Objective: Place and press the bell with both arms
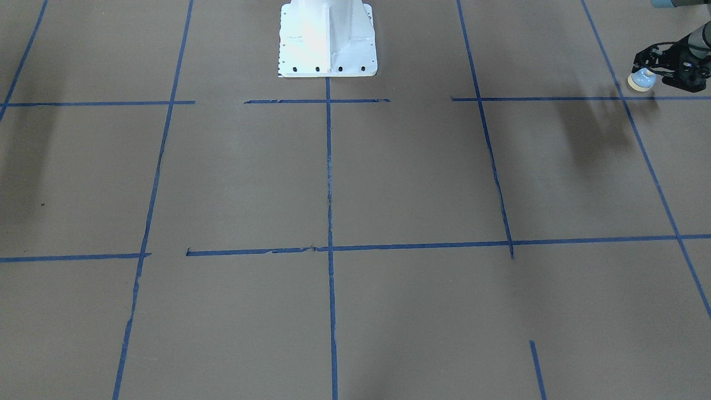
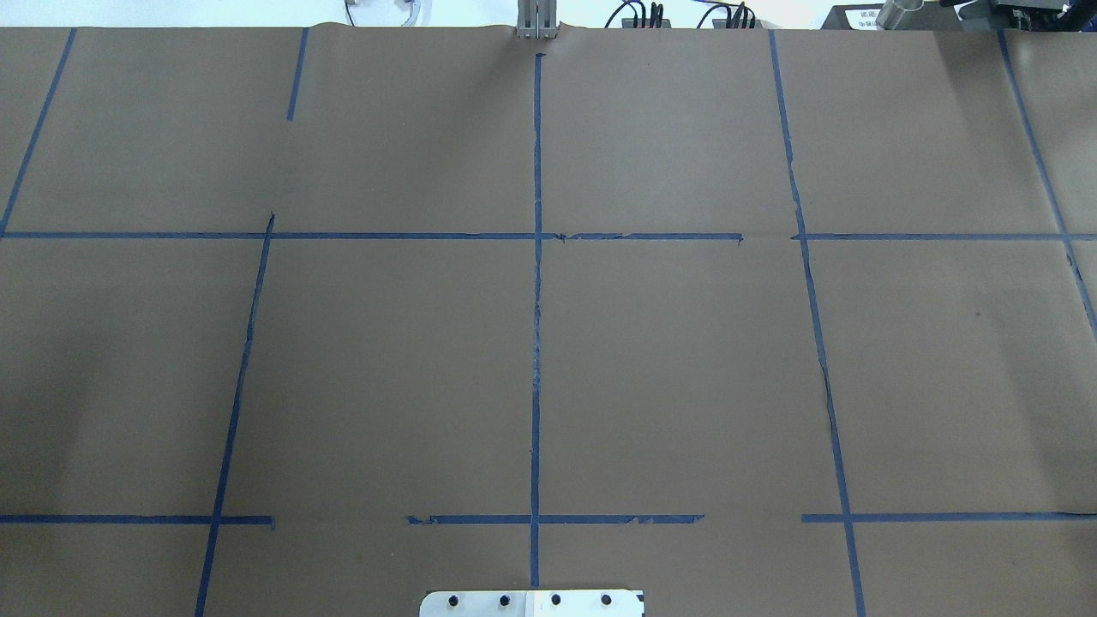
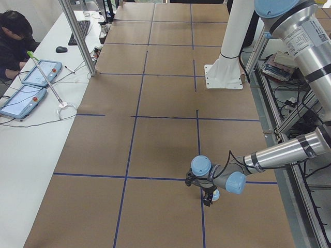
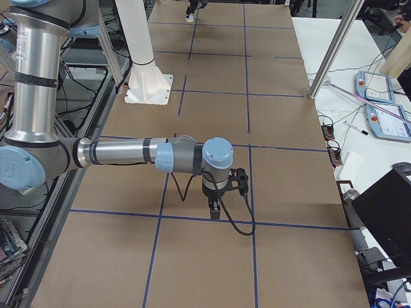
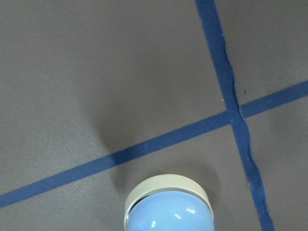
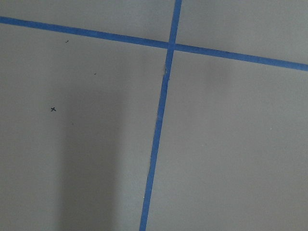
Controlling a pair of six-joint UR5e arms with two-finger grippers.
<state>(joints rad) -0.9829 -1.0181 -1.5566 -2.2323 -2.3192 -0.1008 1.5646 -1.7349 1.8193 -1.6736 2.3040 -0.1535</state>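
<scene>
The bell, a light-blue dome on a cream disc, stands flat on the table below the tips of my left gripper at the table's end on my left. The gripper is open over the bell, just above the brown table, close to a crossing of blue tape lines. The bell fills the bottom of the left wrist view; no fingers show there. The exterior left view shows the same gripper and bell. My right gripper points down just above the table over a tape line, and it is open.
The white bolted pedestal stands at the table's robot side. Blue tape lines grid the brown table. A white side table with tablets and a seated operator runs along the far side. A black screen stands there too.
</scene>
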